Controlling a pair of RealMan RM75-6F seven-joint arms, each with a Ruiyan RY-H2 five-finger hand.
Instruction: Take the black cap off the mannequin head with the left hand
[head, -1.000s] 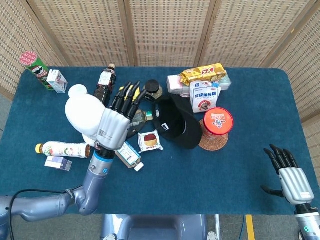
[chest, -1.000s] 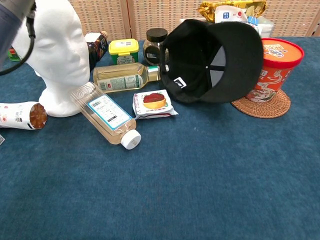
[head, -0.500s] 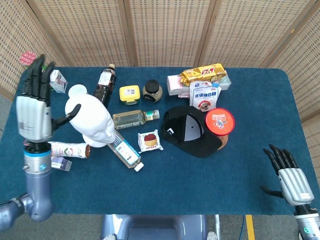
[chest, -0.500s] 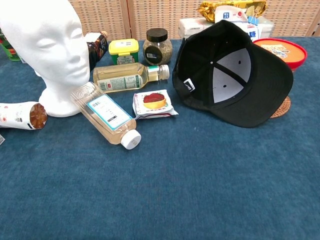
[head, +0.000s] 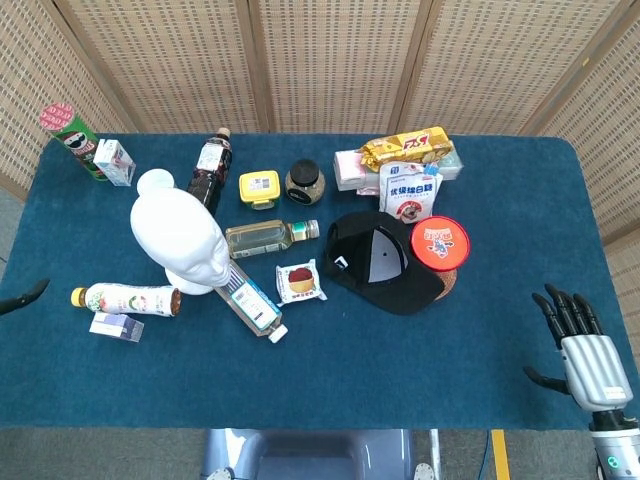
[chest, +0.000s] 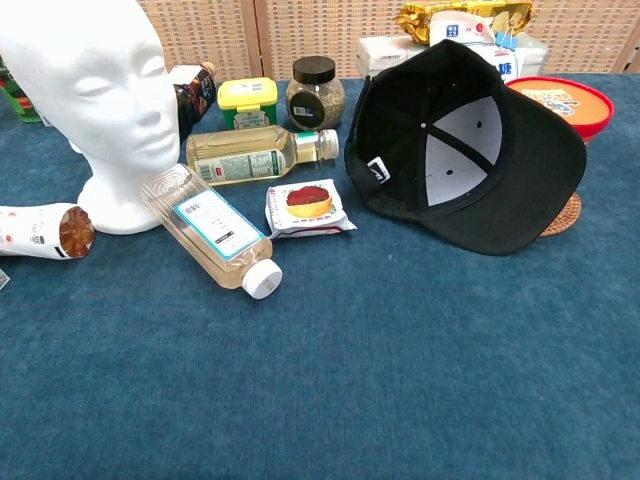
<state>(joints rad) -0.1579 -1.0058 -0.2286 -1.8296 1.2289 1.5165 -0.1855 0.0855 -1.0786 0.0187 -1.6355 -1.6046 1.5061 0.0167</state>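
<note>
Black cap: lying upside down on the worktop, its pale lining showing, at about 3 o'clock from the mannequin head. Its far edge is leaning against the red tub and overlapping the woven coaster. A second ago it was tipping over beside the tub; now it is sitting flat and not moving.

Mannequin head: standing bare and upright at the left of the blue worktop, with nothing on its crown.

Left hand: pulling right out of the scene. A second ago it was over the middle of the worktop, half a second ago it was raised at the left with fingers spread, and now only a dark tip is showing at the left edge, at about 9 o'clock from the mannequin head. I cannot tell how its fingers are lying; nothing appears to be in it.

Right hand: hovering at the lower right corner, at about 4 o'clock from the cap, fingers apart and holding nothing. It is barely shifting from where it was.

Neighbours: a clear bottle lying just at the base of the mannequin head, a snack packet between that bottle and the cap.

Meaning for the task: to my eye the job is looking finished, since the cap is off the head and released, and the left arm is retreating.
</note>
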